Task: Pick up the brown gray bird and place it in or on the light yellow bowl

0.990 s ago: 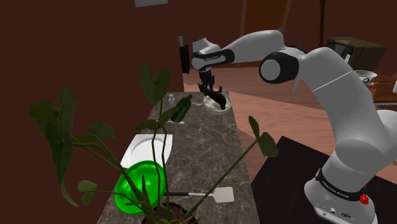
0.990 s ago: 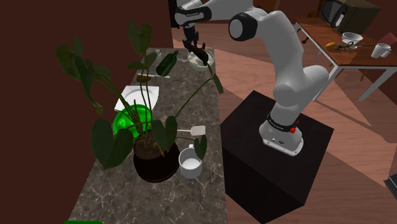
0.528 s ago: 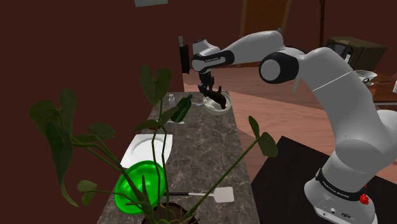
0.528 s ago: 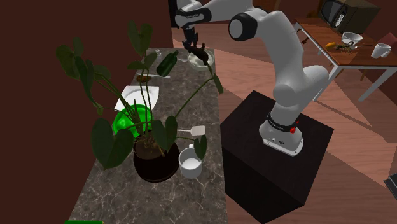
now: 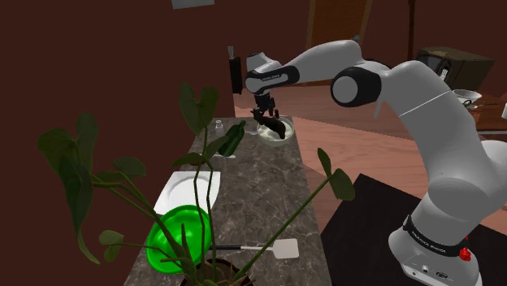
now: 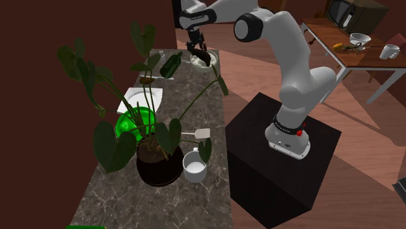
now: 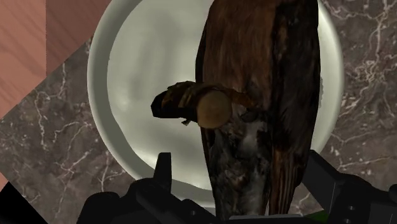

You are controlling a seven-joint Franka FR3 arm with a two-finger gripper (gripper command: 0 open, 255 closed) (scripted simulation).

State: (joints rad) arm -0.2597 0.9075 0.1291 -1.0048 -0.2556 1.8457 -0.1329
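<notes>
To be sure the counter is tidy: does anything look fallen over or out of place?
The dark green bottle seems to lie on its side on the counter, near the pale bowl; bottles normally stand upright.

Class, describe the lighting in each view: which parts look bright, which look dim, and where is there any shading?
Shoulder view: dim, with the dark marbled counter murky and the bright green bowl standing out. Second exterior view: likewise. Wrist view: the pale yellowish bowl is brightest, softly shaded grey inside; the brown-grey bird looks dark against it.
</notes>
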